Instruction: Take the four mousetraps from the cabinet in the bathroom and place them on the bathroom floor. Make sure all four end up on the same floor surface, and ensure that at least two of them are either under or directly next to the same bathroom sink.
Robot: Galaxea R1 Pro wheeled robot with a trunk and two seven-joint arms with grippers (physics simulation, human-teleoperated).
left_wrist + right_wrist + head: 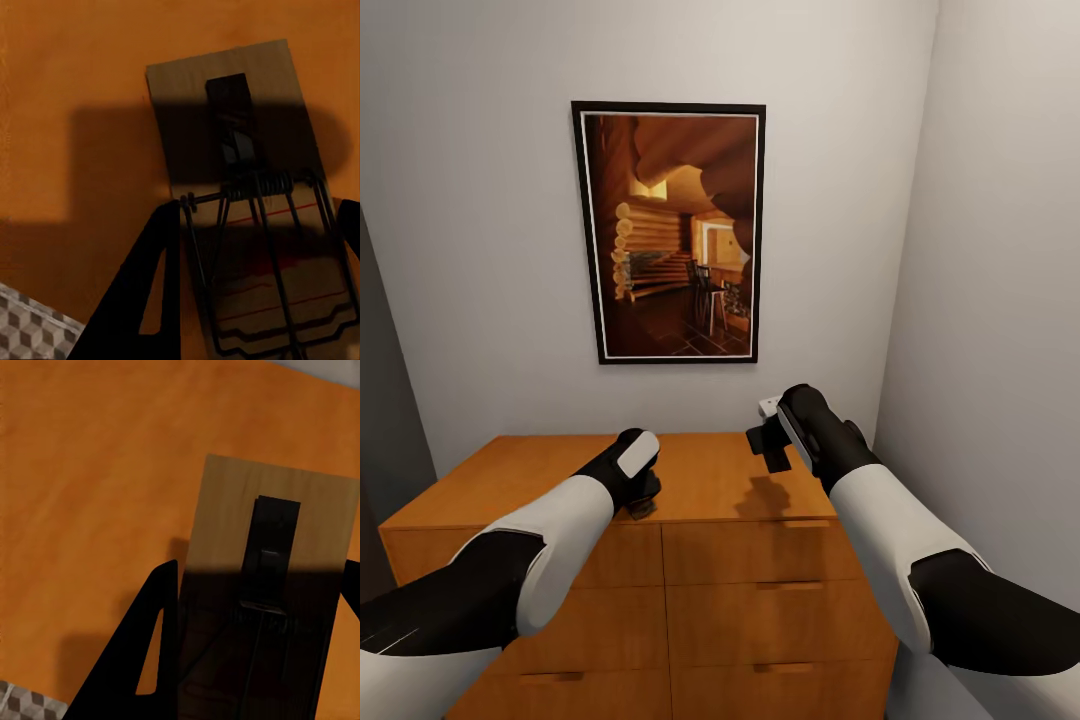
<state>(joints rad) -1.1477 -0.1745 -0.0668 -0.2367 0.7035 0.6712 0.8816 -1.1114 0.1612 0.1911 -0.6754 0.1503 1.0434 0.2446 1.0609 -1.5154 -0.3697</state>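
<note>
Both arms are held over the orange cabinet (710, 480). In the left wrist view a mousetrap (255, 225) is framed between the jaws of the left gripper (255, 247), its long axis running along the fingers; the jaws are spread to either side of the board, and contact cannot be told. The right gripper (259, 615) straddles a second mousetrap (262, 585) likewise, raised above the worktop. Neither arm looks better placed.
</note>
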